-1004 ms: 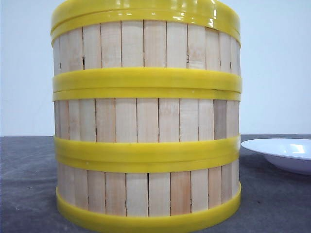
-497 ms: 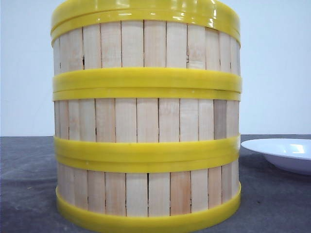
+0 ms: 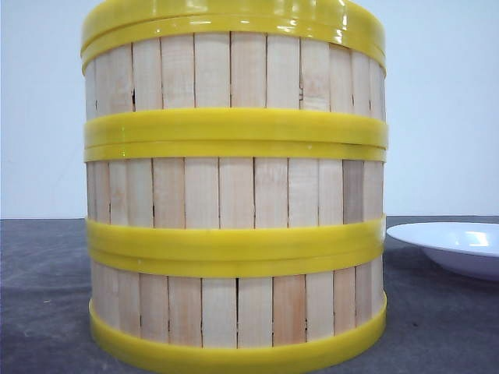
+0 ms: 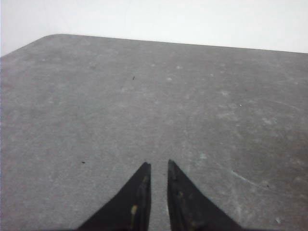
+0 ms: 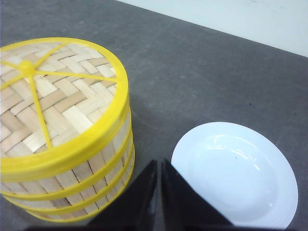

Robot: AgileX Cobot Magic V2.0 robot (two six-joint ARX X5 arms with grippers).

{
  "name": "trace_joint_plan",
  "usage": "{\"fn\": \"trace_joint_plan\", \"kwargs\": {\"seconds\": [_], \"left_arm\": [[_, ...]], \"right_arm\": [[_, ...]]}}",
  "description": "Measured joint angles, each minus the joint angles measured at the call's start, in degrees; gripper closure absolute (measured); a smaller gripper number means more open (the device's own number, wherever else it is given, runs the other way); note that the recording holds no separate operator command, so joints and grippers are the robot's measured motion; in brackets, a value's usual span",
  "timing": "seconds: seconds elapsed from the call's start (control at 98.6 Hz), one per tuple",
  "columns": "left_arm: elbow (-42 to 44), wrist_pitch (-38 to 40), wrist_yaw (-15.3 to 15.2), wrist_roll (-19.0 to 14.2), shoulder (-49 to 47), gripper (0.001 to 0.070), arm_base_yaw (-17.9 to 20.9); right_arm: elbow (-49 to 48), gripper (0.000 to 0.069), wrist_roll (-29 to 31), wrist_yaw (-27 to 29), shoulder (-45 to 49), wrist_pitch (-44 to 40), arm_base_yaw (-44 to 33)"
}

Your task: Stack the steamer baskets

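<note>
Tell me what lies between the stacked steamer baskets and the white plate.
Nothing: only bare grey table separates the steamer baskets from the white plate, shown in the right wrist view and the front view.

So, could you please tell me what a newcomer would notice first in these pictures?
The tall stack of three steamer baskets fills the front view, standing on the grey table with its woven lid on top. A white plate sits empty on the table to the stack's right, apart from it. Both grippers are away from the stack and hold nothing.
</note>
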Motion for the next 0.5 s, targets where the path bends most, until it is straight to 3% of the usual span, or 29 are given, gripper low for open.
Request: {"fn": "trace_joint_plan", "kwargs": {"seconds": [0.497], "left_arm": [[-0.37, 1.05, 0.17, -0.46, 0.00, 0.0674, 0.00]], "right_arm": [[0.00, 0.0681, 0.00, 0.02, -0.02, 0.00, 0.00]]}}
